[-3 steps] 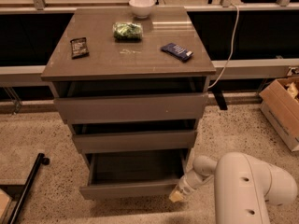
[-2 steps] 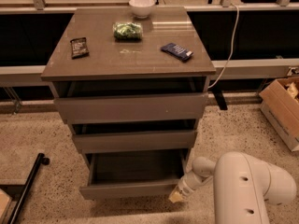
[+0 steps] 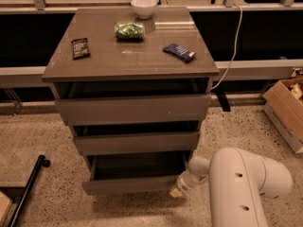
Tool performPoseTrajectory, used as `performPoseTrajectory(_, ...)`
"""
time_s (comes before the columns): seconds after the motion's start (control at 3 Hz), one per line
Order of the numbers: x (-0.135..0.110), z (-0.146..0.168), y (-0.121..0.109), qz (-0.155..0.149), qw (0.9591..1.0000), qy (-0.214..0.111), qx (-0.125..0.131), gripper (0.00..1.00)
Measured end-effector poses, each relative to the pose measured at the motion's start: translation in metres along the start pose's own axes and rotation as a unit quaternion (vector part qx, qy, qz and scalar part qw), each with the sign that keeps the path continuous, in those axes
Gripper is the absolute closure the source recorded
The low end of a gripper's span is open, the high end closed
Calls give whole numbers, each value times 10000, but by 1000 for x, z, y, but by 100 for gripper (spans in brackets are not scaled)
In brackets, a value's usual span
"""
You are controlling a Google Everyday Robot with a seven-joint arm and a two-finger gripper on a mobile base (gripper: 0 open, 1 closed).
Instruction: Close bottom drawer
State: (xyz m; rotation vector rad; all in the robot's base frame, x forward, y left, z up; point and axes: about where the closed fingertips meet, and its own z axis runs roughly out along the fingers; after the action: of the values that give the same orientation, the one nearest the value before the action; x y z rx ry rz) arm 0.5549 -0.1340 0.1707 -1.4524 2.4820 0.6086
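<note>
The bottom drawer (image 3: 130,185) is the lowest of three grey-brown drawers in the cabinet. It stands pulled out, and its shallow dark interior (image 3: 139,165) shows. My gripper (image 3: 177,190) is at the right end of the drawer's front, low near the floor, touching or almost touching the front's corner. Only its pale tip shows past the white arm (image 3: 246,183). The middle drawer (image 3: 136,142) and the top drawer (image 3: 133,109) sit above, each slightly out.
On the cabinet top (image 3: 109,60) lie a dark snack bar (image 3: 80,48), a green bag (image 3: 129,30), a blue packet (image 3: 179,52) and a white bowl (image 3: 144,6). A cardboard box (image 3: 286,112) stands at right. A black pole (image 3: 26,190) lies on the floor at left.
</note>
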Motion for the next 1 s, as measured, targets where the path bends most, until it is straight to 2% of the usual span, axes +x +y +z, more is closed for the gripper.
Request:
performPoseTrajectory(0.33, -22, -12, -52, -234, 9978, -291, 545, 100)
performPoseTrajectory(0.67, -22, -12, -52, -233, 9978, -292, 547, 100)
performPoseTrajectory(1.0, -27, -7, -60, -228, 9964, -388, 712, 100)
